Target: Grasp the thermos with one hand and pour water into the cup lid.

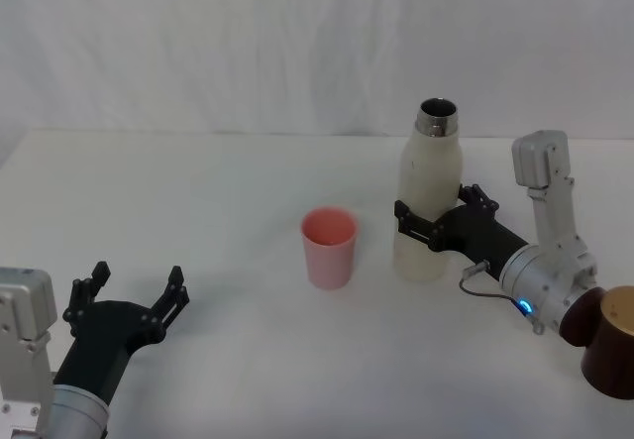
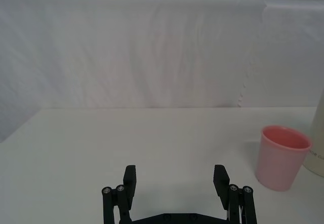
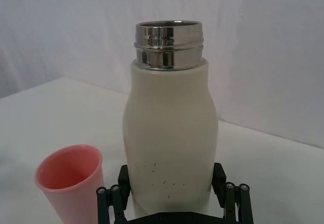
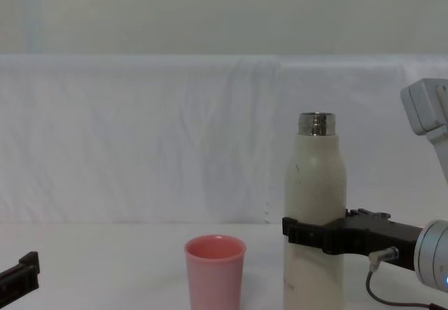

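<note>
Right end effector (image 1: 433, 223) brackets upright thermos (image 1: 430, 193), beside cup lid (image 1: 329, 247).

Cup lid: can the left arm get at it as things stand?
Probably yes. The left gripper sits open, low on the table, pointing to the left of the cup lid, with bare tabletop between them; the thermos stands beyond the lid.

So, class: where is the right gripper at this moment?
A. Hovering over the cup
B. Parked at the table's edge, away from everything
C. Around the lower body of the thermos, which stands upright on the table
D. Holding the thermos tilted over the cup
C: the right gripper has a finger on each side of the upright thermos, low on its body, while the cup stands apart beside it.
</note>
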Available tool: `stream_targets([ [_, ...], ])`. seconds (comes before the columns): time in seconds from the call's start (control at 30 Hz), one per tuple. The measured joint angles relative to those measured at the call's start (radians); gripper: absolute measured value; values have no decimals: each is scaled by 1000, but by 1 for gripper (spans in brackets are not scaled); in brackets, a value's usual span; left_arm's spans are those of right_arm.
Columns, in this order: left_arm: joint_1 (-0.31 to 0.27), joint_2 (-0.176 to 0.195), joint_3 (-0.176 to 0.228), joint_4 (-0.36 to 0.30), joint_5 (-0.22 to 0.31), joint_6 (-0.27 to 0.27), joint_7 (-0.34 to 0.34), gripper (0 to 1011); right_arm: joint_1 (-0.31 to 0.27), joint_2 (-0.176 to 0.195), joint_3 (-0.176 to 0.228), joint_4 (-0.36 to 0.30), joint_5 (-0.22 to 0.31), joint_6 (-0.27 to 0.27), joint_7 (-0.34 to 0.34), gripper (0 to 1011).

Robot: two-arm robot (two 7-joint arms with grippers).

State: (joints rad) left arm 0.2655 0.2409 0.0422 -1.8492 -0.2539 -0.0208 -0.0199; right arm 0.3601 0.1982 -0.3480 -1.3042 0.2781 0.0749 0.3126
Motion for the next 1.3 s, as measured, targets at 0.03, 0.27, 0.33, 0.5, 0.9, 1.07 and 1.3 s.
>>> stream_targets([
  [0.03, 0, 0, 0, 0, 0, 0, 0, 1001, 0, 0, 0, 0, 0, 0, 0, 1001],
  [0.27, 0, 0, 0, 0, 0, 0, 0, 1001, 0, 1, 0, -1, 0, 1, 0, 947],
  [0.33, 0, 0, 0, 0, 0, 0, 0, 1001, 0, 1, 0, -1, 0, 1, 0, 946],
  [0.5, 0, 0, 0, 0, 0, 0, 0, 1001, 0, 1, -1, -1, 0, 1, 0, 946],
  [0.9, 0, 0, 0, 0, 0, 0, 0, 1001, -1, 1, -1, -2, 0, 2, 0, 946],
  [1.07, 0, 0, 0, 0, 0, 0, 0, 1001, -1, 1, -1, -2, 0, 2, 0, 946],
  [1.3, 0, 0, 0, 0, 0, 0, 0, 1001, -12, 4, 2, -30, -16, 9, -23, 946],
])
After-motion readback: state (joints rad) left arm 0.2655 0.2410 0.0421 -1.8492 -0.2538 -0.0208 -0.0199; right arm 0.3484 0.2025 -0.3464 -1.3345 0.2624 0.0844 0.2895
